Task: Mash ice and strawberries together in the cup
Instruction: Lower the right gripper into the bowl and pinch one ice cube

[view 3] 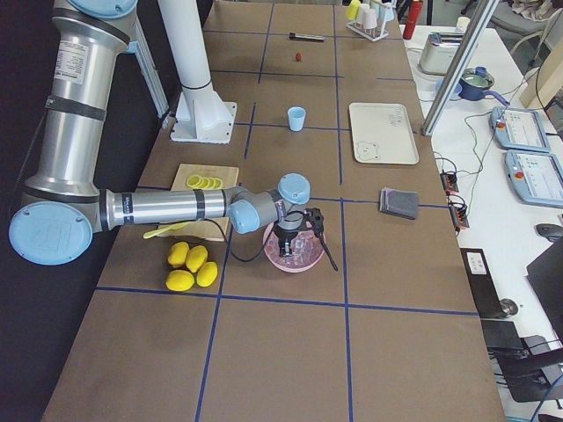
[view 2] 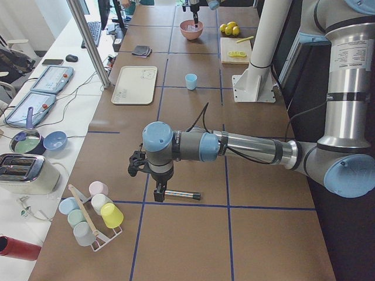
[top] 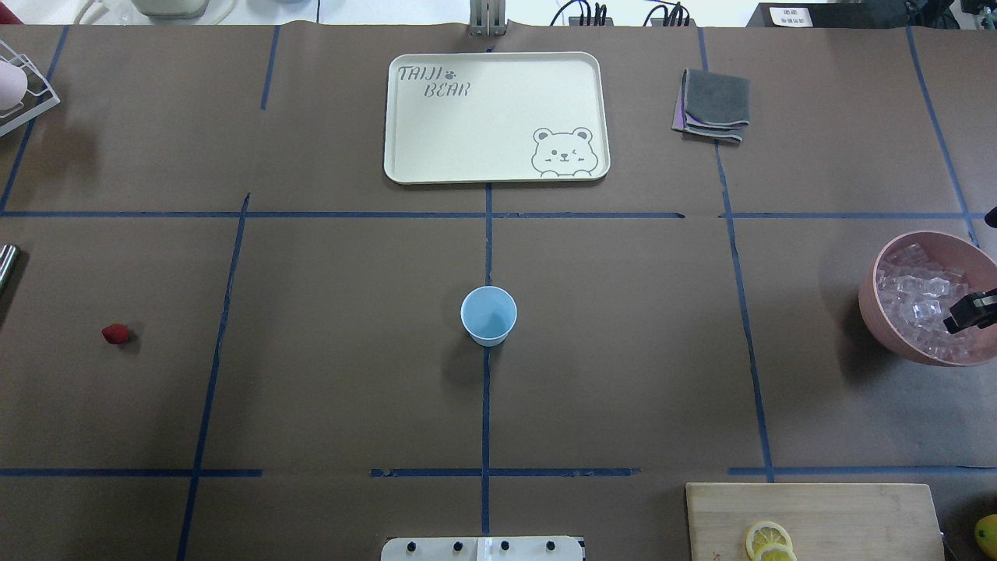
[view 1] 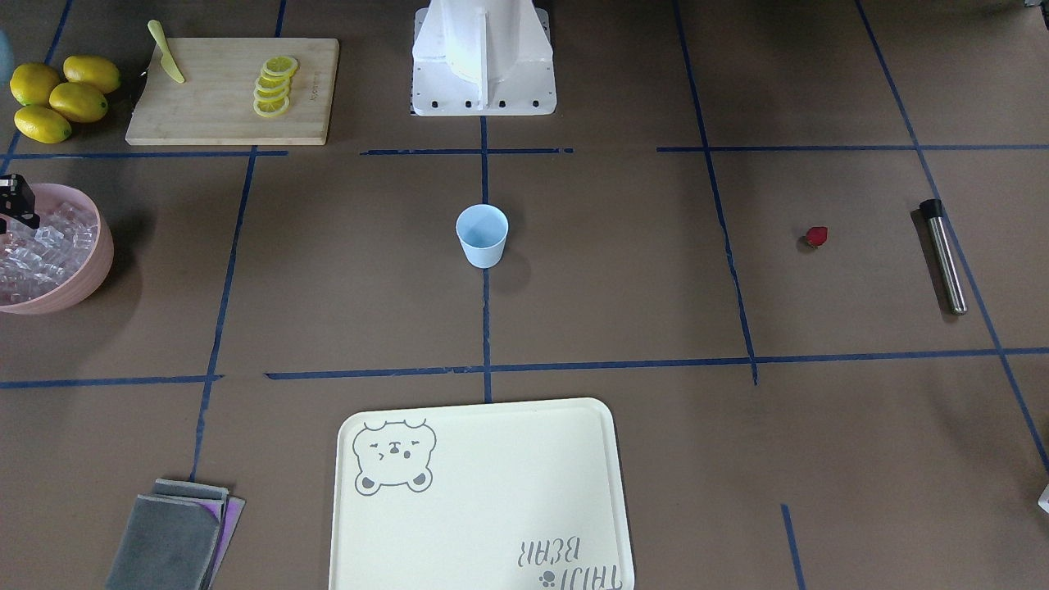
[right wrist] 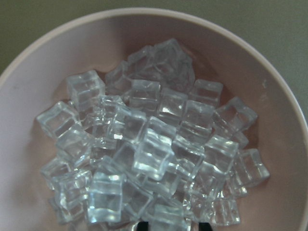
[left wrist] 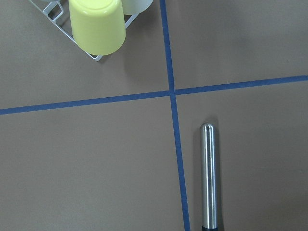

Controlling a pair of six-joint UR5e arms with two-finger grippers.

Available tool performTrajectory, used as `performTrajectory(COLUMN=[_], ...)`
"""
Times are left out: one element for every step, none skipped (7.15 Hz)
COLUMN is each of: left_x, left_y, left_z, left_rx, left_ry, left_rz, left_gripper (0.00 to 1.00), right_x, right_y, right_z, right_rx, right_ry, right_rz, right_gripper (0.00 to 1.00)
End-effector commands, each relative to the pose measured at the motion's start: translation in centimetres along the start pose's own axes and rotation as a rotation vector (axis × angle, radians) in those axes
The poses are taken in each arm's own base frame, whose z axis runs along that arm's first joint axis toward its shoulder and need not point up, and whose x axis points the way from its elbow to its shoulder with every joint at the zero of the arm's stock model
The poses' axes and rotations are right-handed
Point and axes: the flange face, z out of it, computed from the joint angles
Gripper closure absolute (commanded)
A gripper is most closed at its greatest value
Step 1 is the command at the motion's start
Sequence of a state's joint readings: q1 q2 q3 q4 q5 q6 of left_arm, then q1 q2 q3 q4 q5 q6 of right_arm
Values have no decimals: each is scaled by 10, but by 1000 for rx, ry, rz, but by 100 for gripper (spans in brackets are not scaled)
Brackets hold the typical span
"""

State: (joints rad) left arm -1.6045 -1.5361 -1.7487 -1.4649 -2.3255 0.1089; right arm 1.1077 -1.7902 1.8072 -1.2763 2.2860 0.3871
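I run this robot lab from far away, brown table (top: 350, 389) marked with blue tape lines (top: 485, 405), big robot arm (view 2: 252, 146), control pads (view 2: 51, 79) on side desk (view 2: 70, 126).

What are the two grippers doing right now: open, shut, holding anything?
Left gripper: open or shut cannot be told, holding nothing; it hangs over the metal rod.
Right gripper: looks open, holding nothing, above the ice in the pink bowl.

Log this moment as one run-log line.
right gripper: open, over ice in pink bowl | left gripper: state unclear, above steel muddler | cup: empty | strawberry: lying apart from cup
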Motion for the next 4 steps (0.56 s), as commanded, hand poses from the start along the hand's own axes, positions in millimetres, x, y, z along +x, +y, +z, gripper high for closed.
performTrajectory(left_x=[0,2,2,5], left_y=[0,0,0,0], left_z=[0,-1,-2,-4], left_rx=[1,3,4,8], left_ry=[1,1,1,7], left_rz=[2,4,5,7], left_gripper=[0,0,0,0], right_x=[-3,-6,-7,0], right_y=[0,-1,3,13], right_z=[-4,-9,-30,-61], right_rx=[6,17,51,105], right_ry=[-5,-11,-16,-18], right_rz=[-2,-7,-4,23], right_gripper=[100,100,100,100])
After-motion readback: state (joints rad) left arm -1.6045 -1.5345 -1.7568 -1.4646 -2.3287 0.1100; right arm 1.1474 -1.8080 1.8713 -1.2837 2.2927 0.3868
